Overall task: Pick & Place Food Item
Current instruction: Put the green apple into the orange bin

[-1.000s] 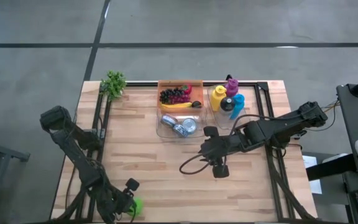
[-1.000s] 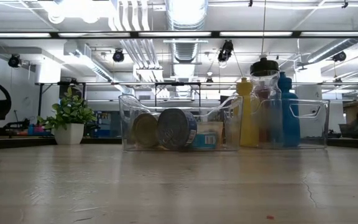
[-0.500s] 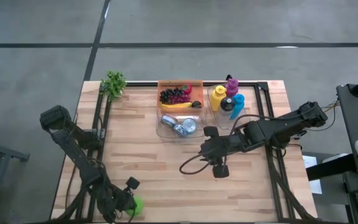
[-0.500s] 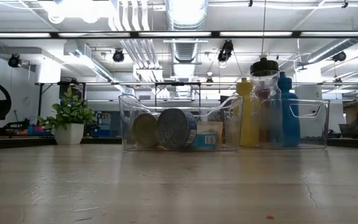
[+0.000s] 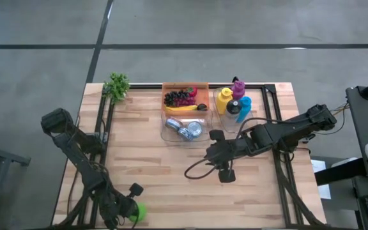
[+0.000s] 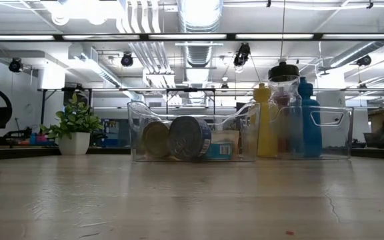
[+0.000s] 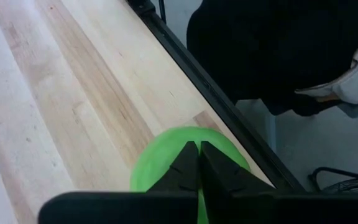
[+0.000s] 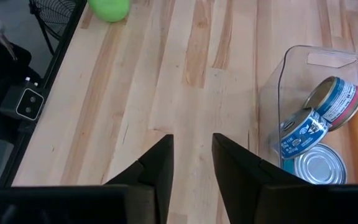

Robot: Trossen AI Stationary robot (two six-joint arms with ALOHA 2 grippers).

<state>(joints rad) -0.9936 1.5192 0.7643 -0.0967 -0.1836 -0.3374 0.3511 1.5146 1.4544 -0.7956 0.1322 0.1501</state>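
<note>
The left gripper (image 7: pixel 199 163) sits at the table's near edge, by the left corner, with its two fingers pressed together tip to tip. Directly past those tips lies a lime-green food item (image 7: pixel 166 163) — it rests on the wooden table (image 5: pixel 139 160) just beyond the closed tips, and nothing is caught between them. In the high view the same green piece (image 5: pixel 139 210) shows right beside the left gripper, close to the table's black edge rail.

The right gripper (image 8: pixel 191 155) hangs over the middle of the table with its fingers held a little apart and nothing between them. Ahead of it and to one side stands a clear bin (image 8: pixel 291 106) holding tin cans (image 8: pixel 316 134) (three can be counted from the right wrist view). The green item (image 8: pixel 109 9) is well apart from this gripper, far off across the boards.

Behind the can bin, farther from both grippers, is a tray of fruit (image 5: pixel 185 98) with dark grapes and a banana. Next to it a second clear bin holds bottles (image 5: pixel 234 102) — yellow, blue and purple. A small potted plant (image 5: pixel 117 85) stands at the far left corner.
</note>
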